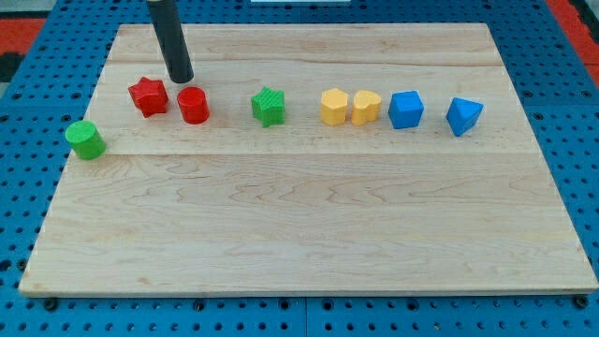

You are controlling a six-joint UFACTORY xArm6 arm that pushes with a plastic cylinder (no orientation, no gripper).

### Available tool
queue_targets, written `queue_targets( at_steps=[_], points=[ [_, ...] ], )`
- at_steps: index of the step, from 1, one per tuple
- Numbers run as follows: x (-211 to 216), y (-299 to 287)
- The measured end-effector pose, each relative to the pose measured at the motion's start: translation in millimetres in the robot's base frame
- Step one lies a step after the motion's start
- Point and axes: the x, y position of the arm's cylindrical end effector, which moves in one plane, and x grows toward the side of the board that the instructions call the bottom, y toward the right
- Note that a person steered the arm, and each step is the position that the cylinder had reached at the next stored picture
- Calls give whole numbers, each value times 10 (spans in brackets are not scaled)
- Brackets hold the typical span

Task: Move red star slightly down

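- The wooden board (309,225) has its widest bare stretch toward the view's bottom, below the row of blocks; a thin strip lies between the row and the board's top edge.
- My tip (182,80) rests on that strip, close to the row of blocks and toward the view's left end of the board.
- The red star (148,96) lies just below my tip and a little to the view's left, near it but not touching. Bare wood lies below the star.
- The red cylinder (193,105) sits just below my tip and slightly to the view's right, beside the star with a small gap.
- The green cylinder (85,139) is further down and left of my tip, close to the board's left edge.
- To the view's right of my tip come, in order, a green star (269,106), a yellow hexagon-like block (334,107) touching a yellow heart-like block (366,107), a blue block (405,109) and a blue triangular block (464,116).
- The board is pale, grained planks; around it is a blue pegboard (580,112) full of holes. The blocks look like ridged plastic.
- The rod (169,37) is dark, smooth and round, leaning slightly, entering from the view's top.
- There are no jaws: the arm ends in the bare rod, holding nothing.
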Motion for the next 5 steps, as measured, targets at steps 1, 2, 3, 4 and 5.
queue_targets(
  at_steps=[1, 2, 3, 4, 5],
  points=[
    [40, -314],
    [291, -422],
    [367, -482],
    [305, -772],
    [465, -903]
  ],
)
